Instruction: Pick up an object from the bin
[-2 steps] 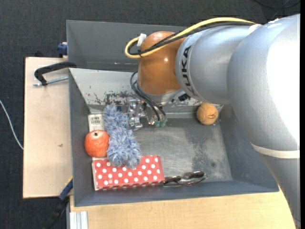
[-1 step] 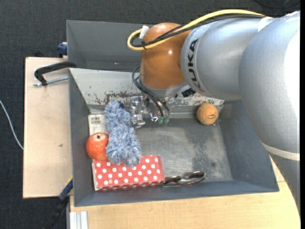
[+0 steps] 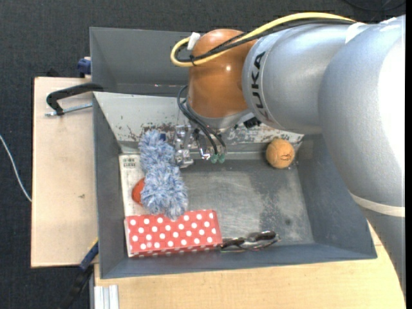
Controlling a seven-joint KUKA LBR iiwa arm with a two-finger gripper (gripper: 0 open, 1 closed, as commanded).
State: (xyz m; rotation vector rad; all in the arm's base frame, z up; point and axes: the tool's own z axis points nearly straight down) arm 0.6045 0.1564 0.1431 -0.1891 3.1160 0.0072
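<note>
My gripper (image 3: 185, 148) hangs low at the back of the bin, its metal body just under the orange cover. It sits right beside the upper end of a fluffy blue chenille duster (image 3: 161, 176), which lies lengthwise along the bin's left side. A small red-orange thing (image 3: 137, 192) peeks out from under the duster's left edge, resting on a white card (image 3: 130, 172). Nothing shows between the fingers.
A red box with white polka dots (image 3: 172, 232) lies along the front wall. A dark metal clip or tool (image 3: 251, 240) rests to its right. A tan, cork-like ball (image 3: 280, 153) sits at the back right. The arm covers the bin's upper right.
</note>
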